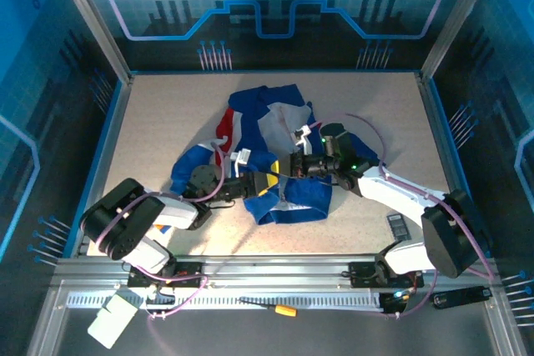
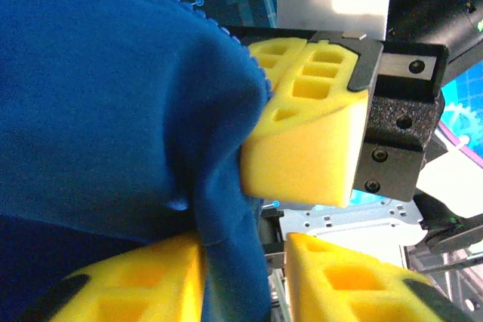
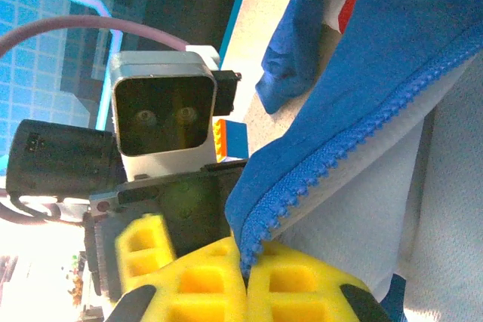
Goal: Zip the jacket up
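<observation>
- Desk point(image 1: 167, 122): from the top camera the whole jacket point(image 1: 259, 114) is seen, crumpled at mid-desk.
- Left gripper point(image 1: 265, 183) and right gripper point(image 1: 290, 166) meet nose to nose at the jacket's near hem.
- Left wrist view: the left jaws are closing on a blue fold, and the right gripper's yellow pad touches it just beyond.
- Right wrist view: zipper teeth point(image 3: 339, 156) run down into the right jaws, which are pressed together on that edge.

The top external camera looks down from above the near edge over the desk point(image 1: 158, 122). Both wrist cameras sit close, facing each other across one jacket point(image 1: 250, 110) fold; the left sees the right end effector point(image 2: 272, 103), the right sees the left wrist camera point(image 3: 162, 118)
</observation>
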